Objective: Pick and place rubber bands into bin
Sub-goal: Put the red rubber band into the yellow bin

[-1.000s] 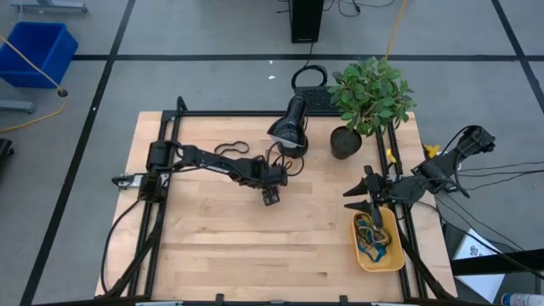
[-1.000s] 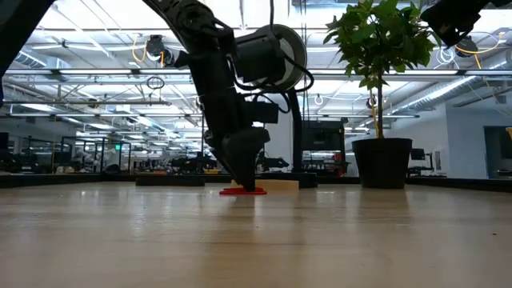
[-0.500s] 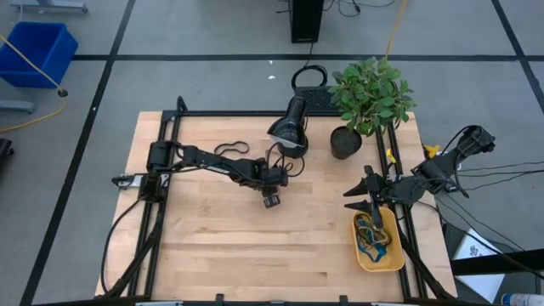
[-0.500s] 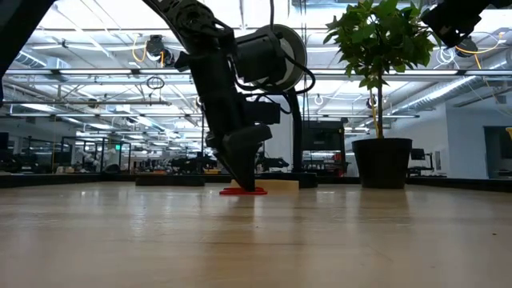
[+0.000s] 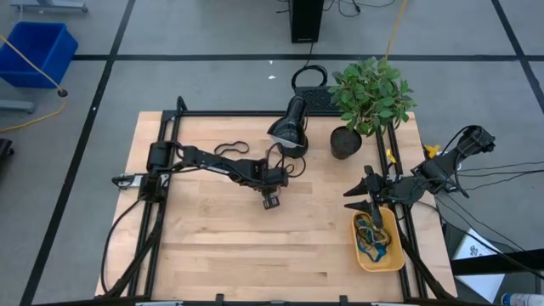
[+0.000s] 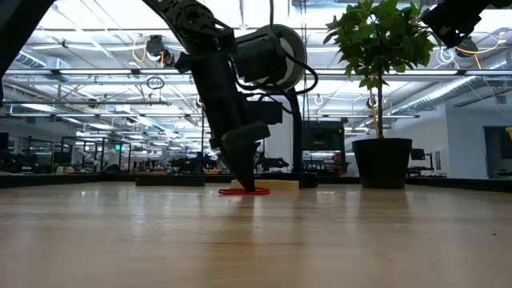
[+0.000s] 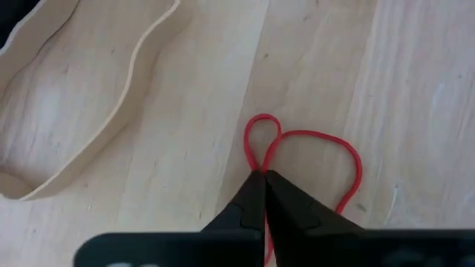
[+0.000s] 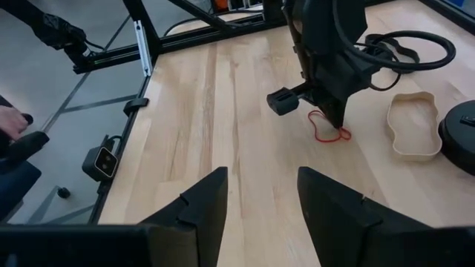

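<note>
A red rubber band (image 7: pixel 312 152) lies on the wooden table near its middle; the low view shows it flat on the wood (image 6: pixel 244 191). My left gripper (image 7: pixel 263 182) stands over it, tilted steeply down, shut on it (image 5: pixel 271 201). A tan rubber band (image 7: pixel 89 96) lies just beyond, and a black one (image 5: pixel 234 148) lies nearer the table's far left. The yellow bin (image 5: pixel 393 255) sits at the near right with several bands inside. My right gripper (image 8: pixel 261 200) hovers open above the bin's far end (image 5: pixel 371 200). My left gripper pinches two strands of the red band together (image 7: pixel 261 167) between its fingertips. The fingers slant down from above. The band rests on the table, with a small loop (image 7: pixel 260 130) and a larger loop (image 7: pixel 349 159) spread out ahead of the fingertips.
A black lamp-like device (image 5: pixel 289 132) and a potted plant (image 5: pixel 365 102) stand at the table's far side, with a black cable ring (image 8: pixel 404 48) near them. Black rails (image 5: pixel 161 195) edge the table. A blue crate (image 5: pixel 34 51) sits on the floor. A person's hand (image 8: pixel 11 119) shows beyond the table.
My left gripper has shut on the red band while staying in place, drawing the band's strands together between its fingertips. The band still lies on the table.
</note>
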You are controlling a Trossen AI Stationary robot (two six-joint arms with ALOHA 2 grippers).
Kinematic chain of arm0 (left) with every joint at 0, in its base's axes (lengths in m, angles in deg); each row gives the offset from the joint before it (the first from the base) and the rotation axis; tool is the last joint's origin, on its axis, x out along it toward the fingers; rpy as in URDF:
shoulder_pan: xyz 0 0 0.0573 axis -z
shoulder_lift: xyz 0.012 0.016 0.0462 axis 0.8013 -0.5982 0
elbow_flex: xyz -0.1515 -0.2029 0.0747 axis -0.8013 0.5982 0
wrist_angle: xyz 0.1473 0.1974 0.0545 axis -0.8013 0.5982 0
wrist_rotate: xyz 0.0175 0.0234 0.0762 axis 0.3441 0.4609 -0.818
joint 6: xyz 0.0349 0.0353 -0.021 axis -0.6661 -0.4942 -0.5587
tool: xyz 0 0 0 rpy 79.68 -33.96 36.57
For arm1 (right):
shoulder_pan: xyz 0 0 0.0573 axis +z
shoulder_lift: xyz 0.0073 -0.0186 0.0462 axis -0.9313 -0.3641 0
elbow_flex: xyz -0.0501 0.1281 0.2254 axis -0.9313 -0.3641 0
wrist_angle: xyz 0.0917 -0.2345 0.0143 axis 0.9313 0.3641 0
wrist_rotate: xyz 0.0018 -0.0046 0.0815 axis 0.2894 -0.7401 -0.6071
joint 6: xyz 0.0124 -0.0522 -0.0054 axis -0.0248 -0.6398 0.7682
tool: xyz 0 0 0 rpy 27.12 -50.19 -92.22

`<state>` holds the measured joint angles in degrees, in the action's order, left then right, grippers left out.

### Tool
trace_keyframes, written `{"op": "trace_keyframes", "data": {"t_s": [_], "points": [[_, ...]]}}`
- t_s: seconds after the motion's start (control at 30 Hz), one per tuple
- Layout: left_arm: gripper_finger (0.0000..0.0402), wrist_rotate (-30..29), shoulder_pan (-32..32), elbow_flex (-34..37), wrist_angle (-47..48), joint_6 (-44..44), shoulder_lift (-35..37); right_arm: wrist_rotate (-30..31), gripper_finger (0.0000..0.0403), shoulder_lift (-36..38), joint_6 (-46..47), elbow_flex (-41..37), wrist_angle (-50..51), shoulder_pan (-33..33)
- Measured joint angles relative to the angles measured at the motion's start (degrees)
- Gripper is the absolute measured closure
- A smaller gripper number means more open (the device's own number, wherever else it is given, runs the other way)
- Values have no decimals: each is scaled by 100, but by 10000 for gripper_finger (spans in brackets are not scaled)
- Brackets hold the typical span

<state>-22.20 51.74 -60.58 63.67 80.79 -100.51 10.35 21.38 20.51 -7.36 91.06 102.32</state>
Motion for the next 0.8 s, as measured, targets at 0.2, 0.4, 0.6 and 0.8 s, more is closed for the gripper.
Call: {"op": "trace_keyframes", "data": {"t_s": [0.2,0.4,0.6,0.8], "points": [[397,220,109,16,58,23,167,0,245,-2,13,-2,-4,2],[399,506,249,17,-42,153,557,0,245,-6,13,-2,-15,2],[399,617,442,13,-227,328,1078,0,245,-9,15,-2,-31,4],[399,651,638,7,-1083,339,1582,11,245,-22,-56,-2,-247,4]]}}
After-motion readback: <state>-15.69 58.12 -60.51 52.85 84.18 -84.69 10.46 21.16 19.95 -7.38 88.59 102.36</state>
